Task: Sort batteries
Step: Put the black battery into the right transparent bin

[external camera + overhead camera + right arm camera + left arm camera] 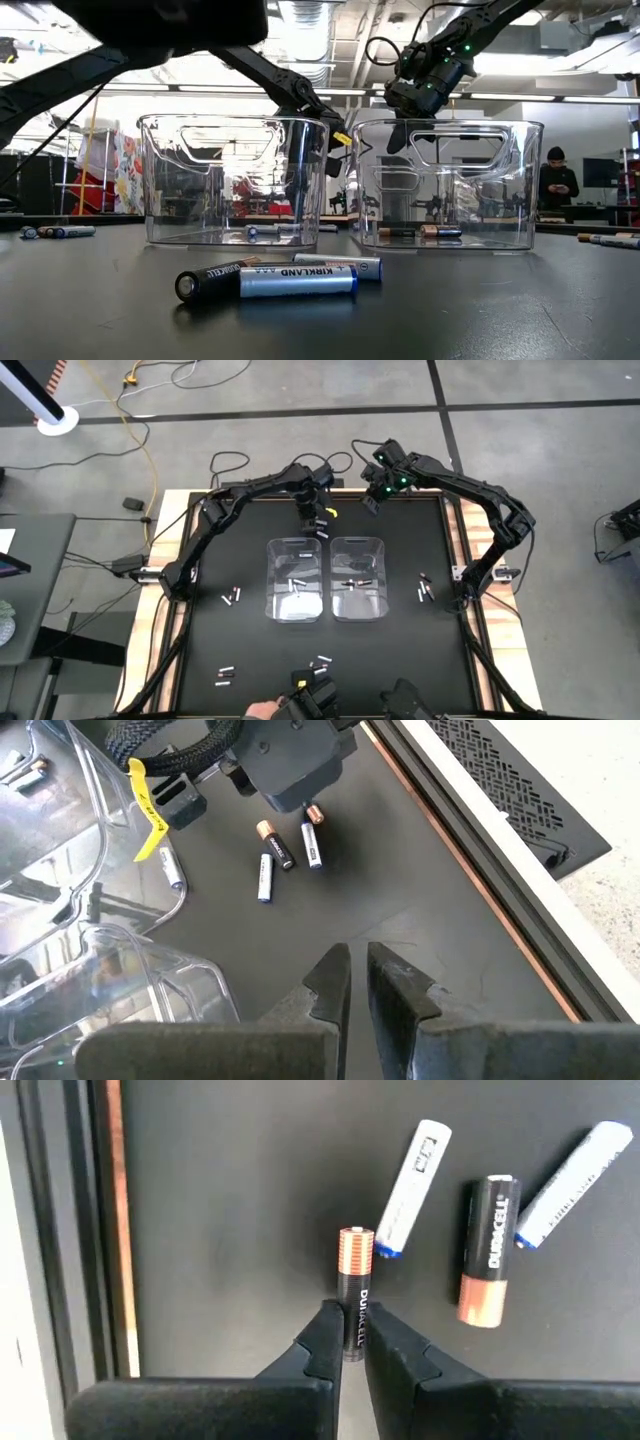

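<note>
My left gripper (313,523) (350,1328) points down just beyond the left clear bin (296,578), shut on a black battery with a copper end (355,1270). Three more batteries (488,1250) lie on the black mat beside it. My right gripper (371,503) (358,970) hangs above the mat beyond the right clear bin (358,576). A narrow gap stands between its fingers, with nothing in it. Both bins hold a few batteries (420,232). Others lie scattered on the mat (231,596) (424,588) (290,278). My left gripper pinches the battery's black end (352,1320) between its two fingertips, coming from above and pointing down. The battery lies roughly level between the fingertips, with its copper end (314,815) sticking out to one side. Whether that end is clear of the mat I cannot tell.
The table's wooden far rim (470,870) runs close beyond both grippers. A yellow tag (148,815) and cable hang on the left arm. At the near edge a person's hand (262,709) shows beside dark equipment (315,698). Open mat lies left and right of the bins.
</note>
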Controlling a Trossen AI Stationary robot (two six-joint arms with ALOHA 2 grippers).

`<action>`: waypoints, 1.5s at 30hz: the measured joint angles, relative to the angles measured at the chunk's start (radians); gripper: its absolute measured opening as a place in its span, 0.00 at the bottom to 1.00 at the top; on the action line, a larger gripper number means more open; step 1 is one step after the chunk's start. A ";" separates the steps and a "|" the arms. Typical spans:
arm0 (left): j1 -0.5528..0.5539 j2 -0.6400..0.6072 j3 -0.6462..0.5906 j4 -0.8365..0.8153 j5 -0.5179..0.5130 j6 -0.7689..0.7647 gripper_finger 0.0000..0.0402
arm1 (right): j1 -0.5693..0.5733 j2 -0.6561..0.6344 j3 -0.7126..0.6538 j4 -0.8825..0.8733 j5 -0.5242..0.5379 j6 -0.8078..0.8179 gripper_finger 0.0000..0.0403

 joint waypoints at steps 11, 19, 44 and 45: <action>0.001 -0.109 0.000 -0.003 0.002 -0.004 0.06 | -0.031 0.000 0.000 -0.028 0.000 -0.012 0.14; -0.045 -0.229 0.000 -0.002 0.003 0.000 0.06 | -0.074 0.000 0.000 -0.082 0.000 -0.037 0.14; -0.496 -0.291 -0.053 0.338 -0.093 -0.381 0.06 | -0.082 0.000 0.000 -0.194 0.000 -0.162 0.14; -0.499 -0.291 -0.066 0.350 -0.093 -0.401 0.06 | -0.084 0.000 0.000 -0.196 0.000 -0.161 0.14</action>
